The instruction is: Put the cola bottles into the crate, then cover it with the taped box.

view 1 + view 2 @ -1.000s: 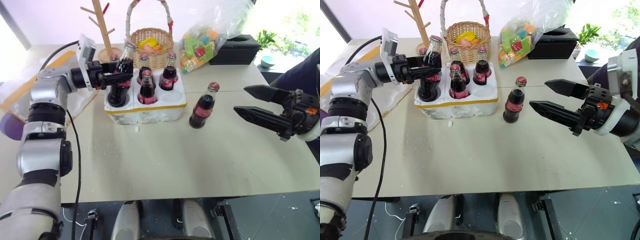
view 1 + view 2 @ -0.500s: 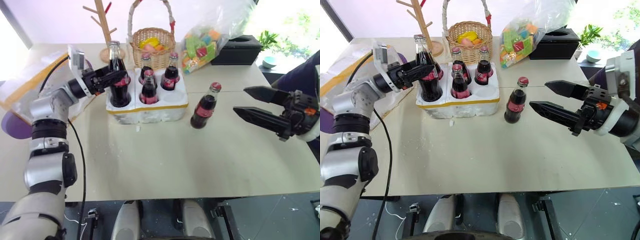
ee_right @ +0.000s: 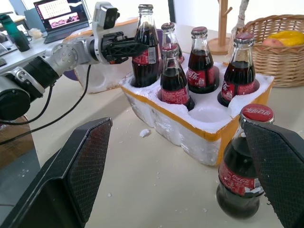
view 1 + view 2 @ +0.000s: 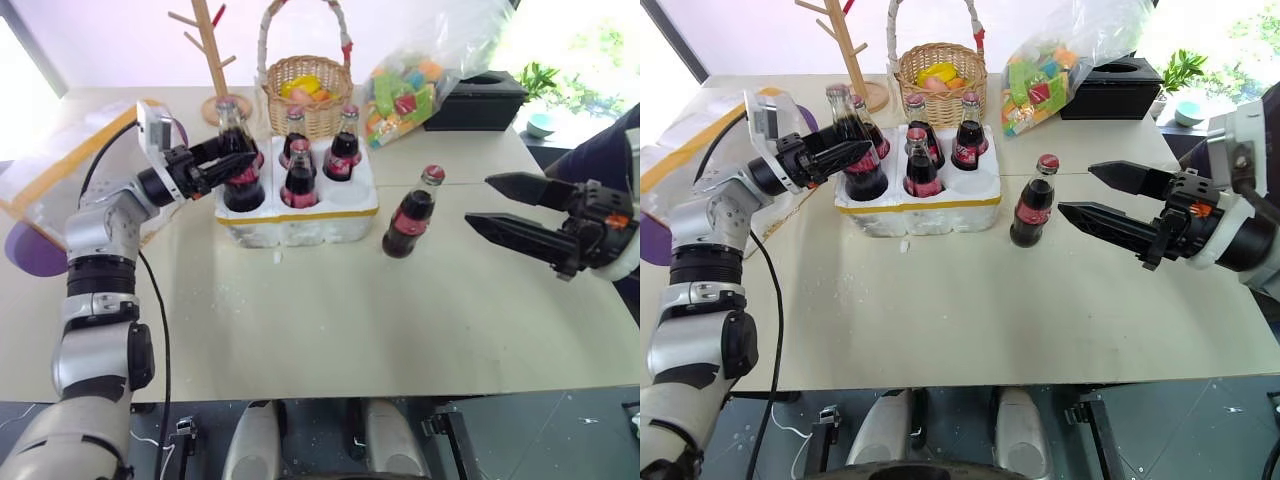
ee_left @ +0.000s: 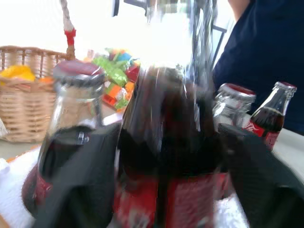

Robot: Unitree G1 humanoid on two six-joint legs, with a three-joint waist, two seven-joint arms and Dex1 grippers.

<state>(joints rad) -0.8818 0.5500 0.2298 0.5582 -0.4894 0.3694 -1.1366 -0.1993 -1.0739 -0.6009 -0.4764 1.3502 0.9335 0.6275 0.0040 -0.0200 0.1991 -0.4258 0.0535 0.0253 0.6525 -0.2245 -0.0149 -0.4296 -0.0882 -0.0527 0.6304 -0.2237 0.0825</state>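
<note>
The crate (image 4: 300,226), a low white foam block with a yellow band, stands mid-table and holds several cola bottles. My left gripper (image 4: 238,166) reaches in from the left. It is open, with its fingers (image 5: 90,180) on either side of the bottle (image 4: 240,170) that stands in the front-left hole. One hole (image 3: 209,114) at the front right is empty. Another cola bottle (image 4: 408,215) stands on the table just right of the crate. My right gripper (image 4: 480,199) hovers open to the right of that bottle, pointing at it. The taped box (image 4: 45,185) lies at the far left behind my left arm.
Behind the crate stand a wicker basket (image 4: 305,90) with fruit, a wooden peg stand (image 4: 210,50), a bag of colourful toys (image 4: 410,85) and a black box (image 4: 475,95). A person in dark blue (image 4: 600,140) is at the right. Foam crumbs dot the table.
The bottle between my left gripper's fingers leans, still high, in the crate's front-left hole, and the fingers have spread off it. My right gripper has not moved.
</note>
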